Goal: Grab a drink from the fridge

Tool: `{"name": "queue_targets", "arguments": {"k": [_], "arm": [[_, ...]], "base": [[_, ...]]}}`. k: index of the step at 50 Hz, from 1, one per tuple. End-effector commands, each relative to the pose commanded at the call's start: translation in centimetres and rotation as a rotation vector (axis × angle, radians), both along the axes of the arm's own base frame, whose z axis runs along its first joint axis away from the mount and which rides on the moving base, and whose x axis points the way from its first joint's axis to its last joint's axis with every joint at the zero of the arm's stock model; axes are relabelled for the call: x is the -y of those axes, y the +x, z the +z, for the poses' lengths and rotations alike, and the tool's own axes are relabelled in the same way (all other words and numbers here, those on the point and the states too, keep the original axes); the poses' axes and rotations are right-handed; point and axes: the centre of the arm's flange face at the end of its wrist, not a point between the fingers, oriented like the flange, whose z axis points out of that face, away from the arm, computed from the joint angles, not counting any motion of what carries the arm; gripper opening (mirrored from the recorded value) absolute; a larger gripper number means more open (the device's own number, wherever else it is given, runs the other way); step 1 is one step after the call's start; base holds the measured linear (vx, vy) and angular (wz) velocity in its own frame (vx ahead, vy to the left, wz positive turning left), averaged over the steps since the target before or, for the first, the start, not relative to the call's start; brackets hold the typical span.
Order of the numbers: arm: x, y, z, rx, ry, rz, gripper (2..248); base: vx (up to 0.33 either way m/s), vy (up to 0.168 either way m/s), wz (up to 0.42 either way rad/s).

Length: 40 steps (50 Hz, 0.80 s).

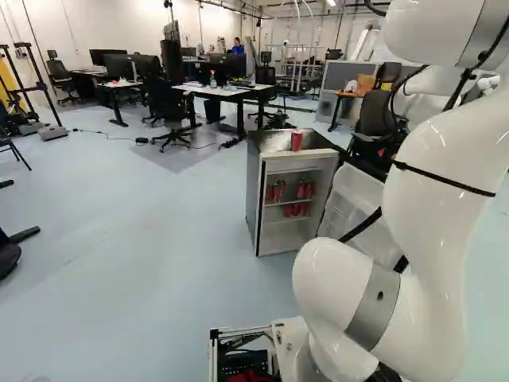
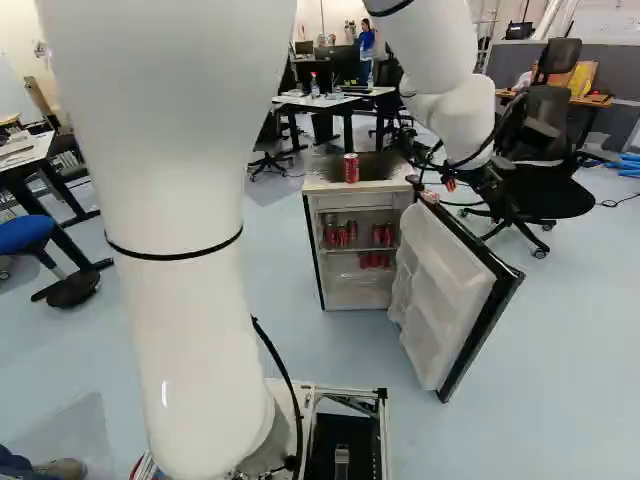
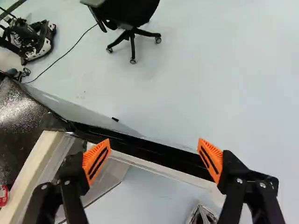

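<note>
Your tool [image 2: 452, 183] is open, its two black fingers spread wide with nothing gripped; their orange ribbed pads [image 3: 96, 162] face each other across the gap. It is at the top edge of the open fridge door [image 2: 440, 290], white and moulded inside with a black outer side. In the wrist view that edge runs across between and ahead of the fingers; you can't tell whether they touch it.

Beside the door is the small fridge [image 2: 360, 285], pale in front, with its interior facing you. The drinks you want are red cans: one stands upright on the fridge's top [image 2: 351, 168], near its front edge, apart from your fingers. More red cans [image 2: 342, 236] are inside, in two groups on the upper shelf, with another group [image 2: 374, 260] below.

Past the door, at the right of the right base view, is a black wheeled office chair [image 2: 545, 192]. Well behind the fridge stand white-topped tables [image 1: 219, 91] with dark monitors [image 1: 144, 67] and a spray bottle [image 1: 212, 80].
</note>
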Motion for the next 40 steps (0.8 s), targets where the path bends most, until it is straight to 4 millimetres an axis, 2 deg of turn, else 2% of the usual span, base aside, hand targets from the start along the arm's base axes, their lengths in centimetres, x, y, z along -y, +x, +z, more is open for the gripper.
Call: {"name": "queue_targets", "arguments": {"k": [40], "arm": [[6.5, 0.6, -0.9, -0.025, 0.079, -0.050, 247]], "base": [[0.000, 0.000, 0.000]]}}
